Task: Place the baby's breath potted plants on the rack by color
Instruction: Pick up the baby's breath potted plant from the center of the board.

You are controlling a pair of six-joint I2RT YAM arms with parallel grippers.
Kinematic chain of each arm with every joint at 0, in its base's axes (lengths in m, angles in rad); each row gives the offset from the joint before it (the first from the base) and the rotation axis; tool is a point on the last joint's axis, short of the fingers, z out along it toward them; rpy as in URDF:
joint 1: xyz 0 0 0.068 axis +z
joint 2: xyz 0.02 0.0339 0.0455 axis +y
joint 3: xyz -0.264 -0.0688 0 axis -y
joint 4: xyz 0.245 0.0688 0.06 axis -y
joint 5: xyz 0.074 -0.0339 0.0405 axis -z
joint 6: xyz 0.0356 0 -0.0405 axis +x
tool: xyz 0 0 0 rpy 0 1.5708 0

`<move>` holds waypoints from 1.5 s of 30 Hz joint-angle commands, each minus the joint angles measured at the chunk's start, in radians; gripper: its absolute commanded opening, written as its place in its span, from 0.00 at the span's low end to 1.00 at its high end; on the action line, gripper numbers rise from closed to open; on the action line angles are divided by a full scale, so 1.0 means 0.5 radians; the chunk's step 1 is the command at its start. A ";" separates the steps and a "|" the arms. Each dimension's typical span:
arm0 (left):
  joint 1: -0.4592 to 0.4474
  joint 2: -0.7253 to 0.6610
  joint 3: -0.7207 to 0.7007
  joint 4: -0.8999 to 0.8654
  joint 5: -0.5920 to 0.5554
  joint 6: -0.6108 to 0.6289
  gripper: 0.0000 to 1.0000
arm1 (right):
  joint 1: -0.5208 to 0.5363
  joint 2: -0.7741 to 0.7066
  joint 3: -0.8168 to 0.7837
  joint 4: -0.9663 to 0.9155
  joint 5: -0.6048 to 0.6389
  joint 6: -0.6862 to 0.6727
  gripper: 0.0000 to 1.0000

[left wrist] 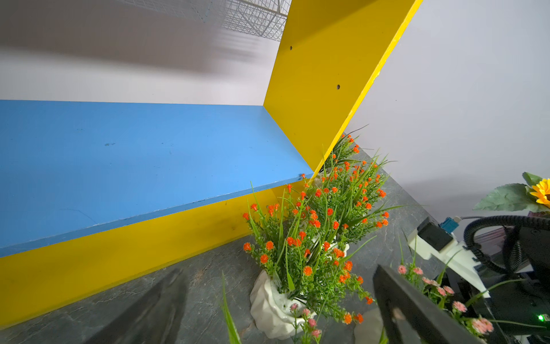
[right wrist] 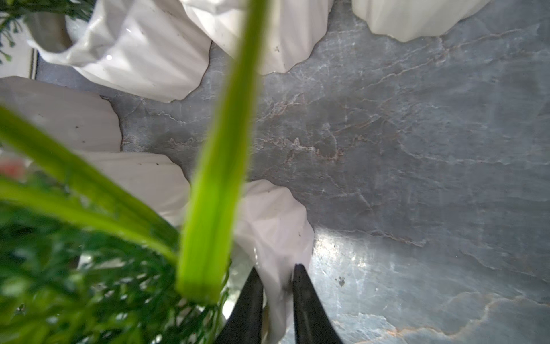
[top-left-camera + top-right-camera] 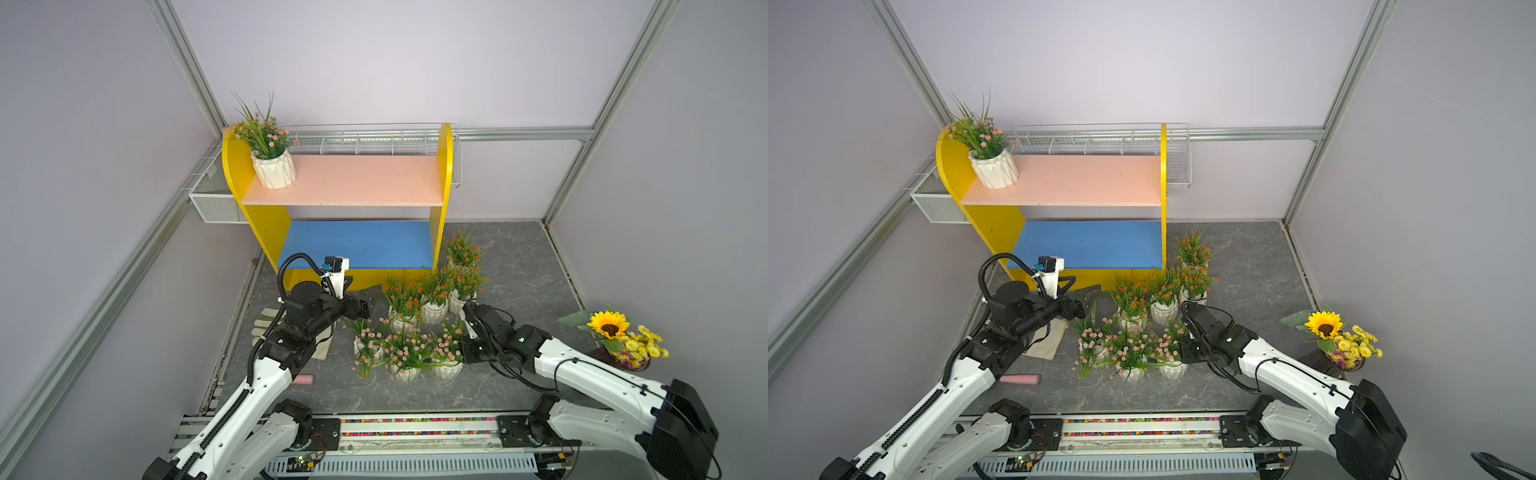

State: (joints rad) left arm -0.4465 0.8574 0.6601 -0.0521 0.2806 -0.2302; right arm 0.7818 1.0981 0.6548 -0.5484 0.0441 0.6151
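Pinches the rim of a baby's breath pot (image 2: 276, 217) with the right tool (image 2: 276, 266), near right of the pot cluster (image 3: 407, 353) on the worktop (image 2: 416, 149); holds the left tool (image 3: 365, 303) agape. Seems light, glossy, chippable: suits rim grip, not sprigs (image 2: 89, 268).

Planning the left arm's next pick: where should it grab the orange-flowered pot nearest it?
Probably the white pot itself, low on its ribbed wall, coming in sideways from the open left gripper side. That flank is bare, while sprigs crowd the top and neighbouring pots block the far side.

White pot (image 2: 276, 226), yellow rack (image 3: 266, 224), pink board (image 3: 353, 178), blue board (image 3: 365, 243).
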 commanded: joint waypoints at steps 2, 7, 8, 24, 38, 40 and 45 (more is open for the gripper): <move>-0.012 -0.024 0.073 -0.036 -0.018 0.017 1.00 | 0.012 0.004 0.025 -0.054 0.097 0.005 0.18; -0.010 -0.029 0.079 -0.062 -0.012 0.020 1.00 | 0.013 0.001 0.036 -0.087 0.120 -0.009 0.10; -0.012 -0.034 0.082 -0.066 -0.010 0.021 1.00 | 0.012 -0.003 0.038 -0.094 0.123 -0.010 0.10; -0.078 0.025 0.217 -0.058 0.122 0.102 1.00 | -0.164 -0.168 0.544 -0.648 0.066 -0.349 0.08; -0.490 0.240 0.388 -0.034 -0.071 0.297 1.00 | -0.445 -0.003 1.262 -1.072 -0.056 -0.697 0.08; -0.563 0.265 0.378 -0.008 -0.118 0.326 1.00 | -0.459 0.050 1.344 -1.067 -0.089 -0.722 0.08; -0.729 0.313 0.353 0.065 -0.224 0.399 1.00 | -0.465 0.187 1.508 -1.034 -0.205 -0.766 0.08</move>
State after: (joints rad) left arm -0.7799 1.0058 0.8379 -0.0647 0.2104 -0.0715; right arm 0.5533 1.1740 1.3605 -1.0878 0.0032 0.2623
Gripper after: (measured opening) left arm 0.996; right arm 0.111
